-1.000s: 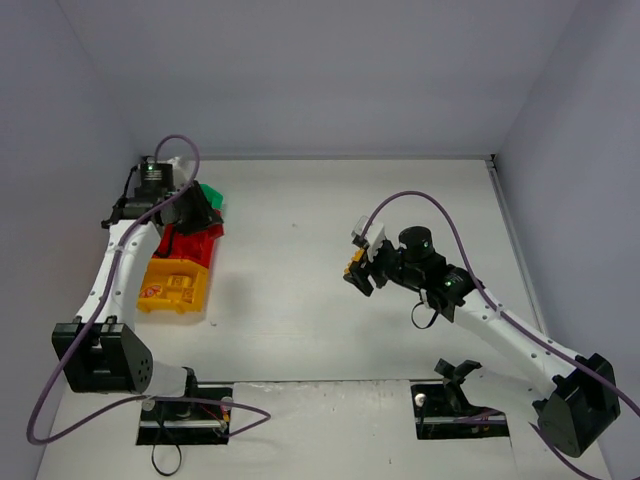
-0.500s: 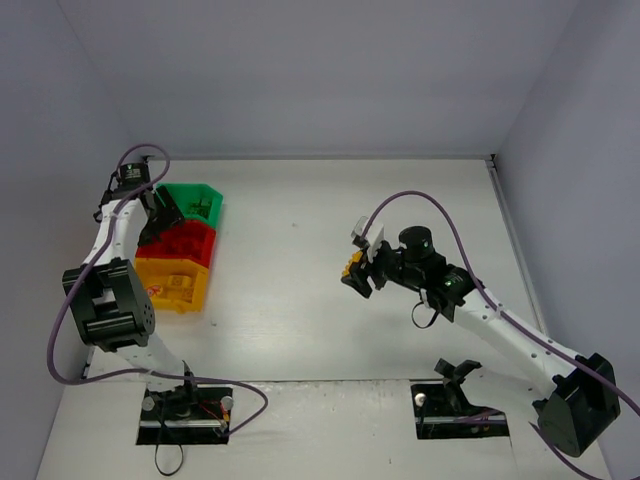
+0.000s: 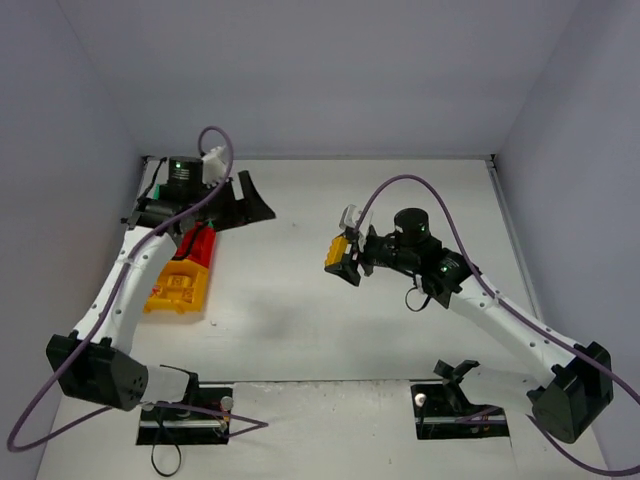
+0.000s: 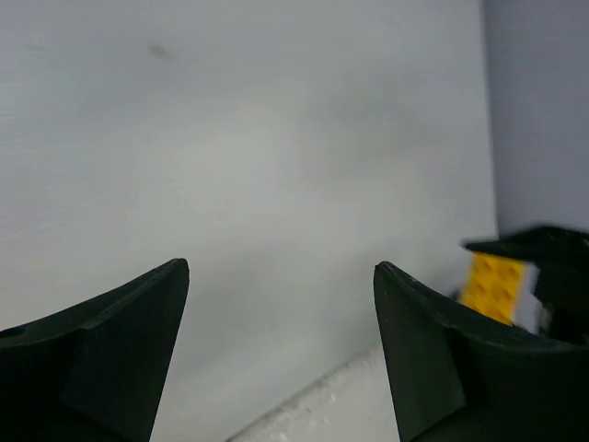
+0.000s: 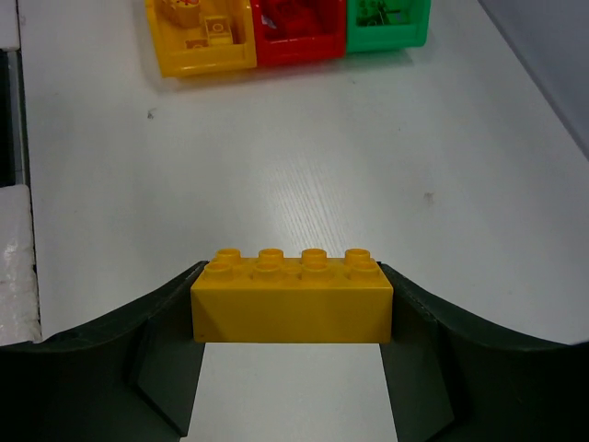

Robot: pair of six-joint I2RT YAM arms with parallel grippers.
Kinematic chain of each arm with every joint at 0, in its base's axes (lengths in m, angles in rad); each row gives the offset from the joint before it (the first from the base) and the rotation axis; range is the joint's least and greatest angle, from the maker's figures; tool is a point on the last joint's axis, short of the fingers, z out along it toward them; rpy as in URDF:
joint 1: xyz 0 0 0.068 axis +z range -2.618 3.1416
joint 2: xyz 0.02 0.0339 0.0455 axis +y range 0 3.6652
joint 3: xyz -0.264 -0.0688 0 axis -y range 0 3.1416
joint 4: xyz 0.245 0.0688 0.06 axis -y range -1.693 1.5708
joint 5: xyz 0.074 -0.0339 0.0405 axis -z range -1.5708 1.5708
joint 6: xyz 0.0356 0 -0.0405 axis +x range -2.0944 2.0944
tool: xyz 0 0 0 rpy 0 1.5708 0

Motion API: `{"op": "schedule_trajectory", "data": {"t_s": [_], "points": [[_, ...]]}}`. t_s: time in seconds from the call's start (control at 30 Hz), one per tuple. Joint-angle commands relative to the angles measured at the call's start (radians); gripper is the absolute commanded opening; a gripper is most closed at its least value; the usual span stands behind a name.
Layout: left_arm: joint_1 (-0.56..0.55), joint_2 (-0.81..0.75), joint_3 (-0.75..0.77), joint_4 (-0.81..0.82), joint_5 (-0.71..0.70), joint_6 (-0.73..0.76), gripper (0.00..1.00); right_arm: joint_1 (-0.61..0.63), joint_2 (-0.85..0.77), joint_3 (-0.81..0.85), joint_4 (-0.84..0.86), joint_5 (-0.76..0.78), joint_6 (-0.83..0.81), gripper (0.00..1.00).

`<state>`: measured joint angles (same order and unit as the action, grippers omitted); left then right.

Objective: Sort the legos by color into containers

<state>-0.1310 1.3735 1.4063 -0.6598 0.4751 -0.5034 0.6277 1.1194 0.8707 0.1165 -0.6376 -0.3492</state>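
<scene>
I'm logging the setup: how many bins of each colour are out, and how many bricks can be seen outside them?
yellow bin: 1
red bin: 1
green bin: 1
yellow brick outside the bins: 1
Total: 4

Bright even light, soft faint shadows on the table (image 3: 300,320), left wrist view blurred, fingers (image 4: 101,359) sharp

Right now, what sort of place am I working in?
Likely a lab robot test cell: a bare white tabletop boxed in by plain pale walls, left arm and right arm mounted at its near edge, and a yellow bin, red bin and green bin in a row.
</scene>
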Motion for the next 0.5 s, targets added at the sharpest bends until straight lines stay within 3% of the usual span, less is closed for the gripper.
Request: {"op": "schedule_trajectory", "data": {"t_s": [0.0,0.1,0.47], "points": [[-0.108,-0.088,-0.035,0.084,0.241,-0.124,0.74,0.021,0.031,0.082,0.081,-0.076,-0.042,0.10],[-0.252,-0.131,-0.033,0.129,0.252,-0.187,0.74,0.035,0.065,0.116,0.083,-0.080,-0.047,0.10],[-0.386,-0.114,-0.041,0.152,0.215,-0.199,0.74,0.075,0.122,0.171,0.086,-0.089,-0.043,0.11]]}}
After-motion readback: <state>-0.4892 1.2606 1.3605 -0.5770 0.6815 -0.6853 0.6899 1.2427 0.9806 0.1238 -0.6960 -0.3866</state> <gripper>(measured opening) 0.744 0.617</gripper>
